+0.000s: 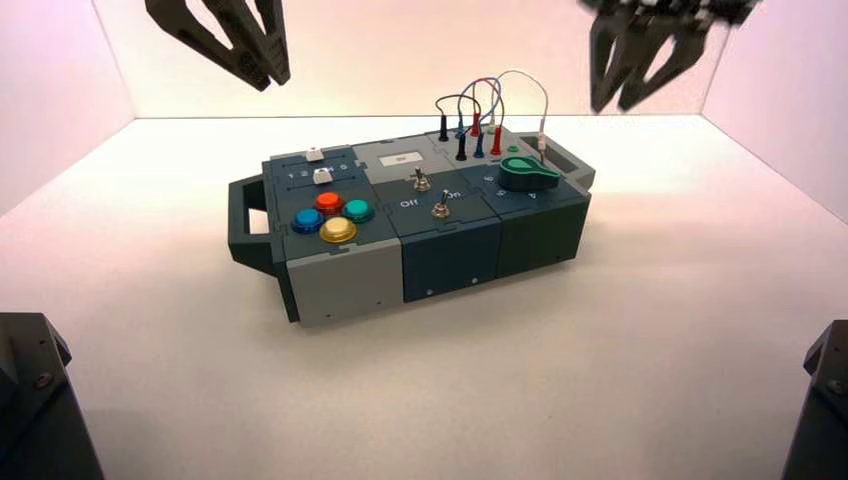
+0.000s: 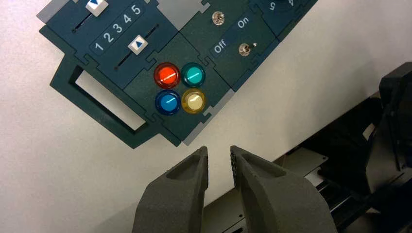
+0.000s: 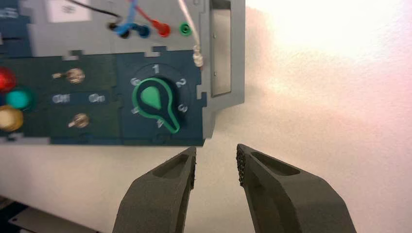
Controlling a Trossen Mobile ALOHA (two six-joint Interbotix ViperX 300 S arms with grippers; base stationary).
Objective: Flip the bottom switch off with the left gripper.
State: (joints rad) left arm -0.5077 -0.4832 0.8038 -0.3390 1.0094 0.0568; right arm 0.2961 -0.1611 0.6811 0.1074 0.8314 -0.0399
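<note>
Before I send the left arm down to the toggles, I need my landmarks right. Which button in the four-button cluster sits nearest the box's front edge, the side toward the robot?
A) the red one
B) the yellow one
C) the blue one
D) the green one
B: the high view shows the yellow button lowest in the cluster, right by the light grey front panel.
</note>
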